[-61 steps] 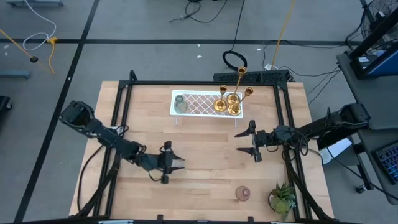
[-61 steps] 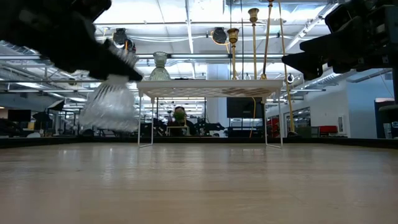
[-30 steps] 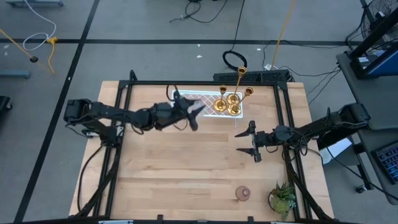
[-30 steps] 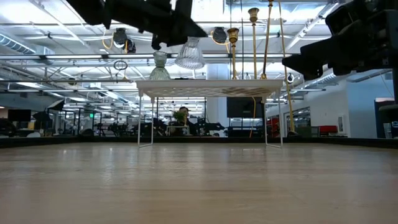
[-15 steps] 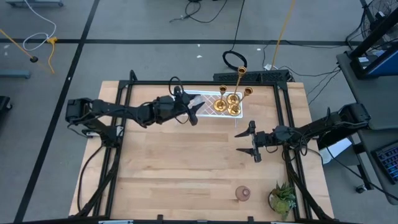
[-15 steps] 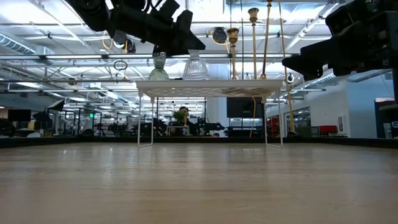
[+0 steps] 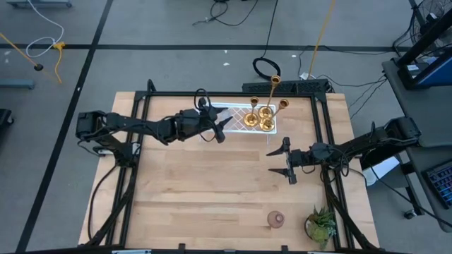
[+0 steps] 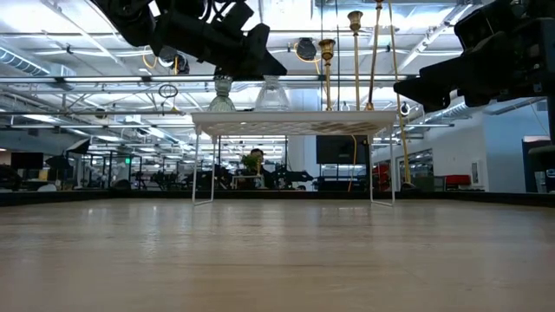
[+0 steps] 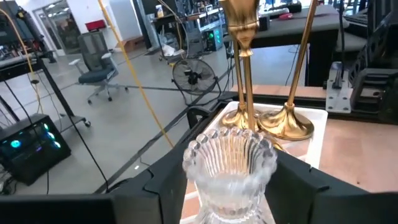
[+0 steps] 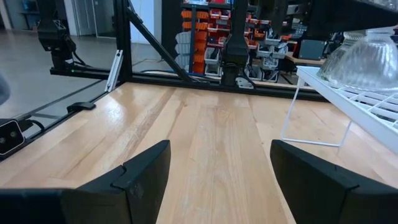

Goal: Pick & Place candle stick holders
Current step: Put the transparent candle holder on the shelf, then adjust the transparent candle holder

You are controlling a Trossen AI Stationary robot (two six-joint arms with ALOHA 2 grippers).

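My left hand point(image 9: 229, 186) was open around 1 clear ribbed glass candle holder point(image 9: 229, 163) on the white lattice tray point(image 7: 236, 118); my right hand point(image 7: 281, 161) hovered spread above the wooden tabletop point(image 7: 226, 190).

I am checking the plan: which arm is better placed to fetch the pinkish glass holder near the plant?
Right. The right gripper hangs open and empty nearer the pinkish holder; the left gripper has let go of the clear holder.

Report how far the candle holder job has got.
Done: three gold holders and the greenish glass holder stand on the white tray. In hand: nothing; the clear glass holder stands on the tray between the left gripper's open fingers. Left: the pinkish holder on the table; the right gripper waits open.
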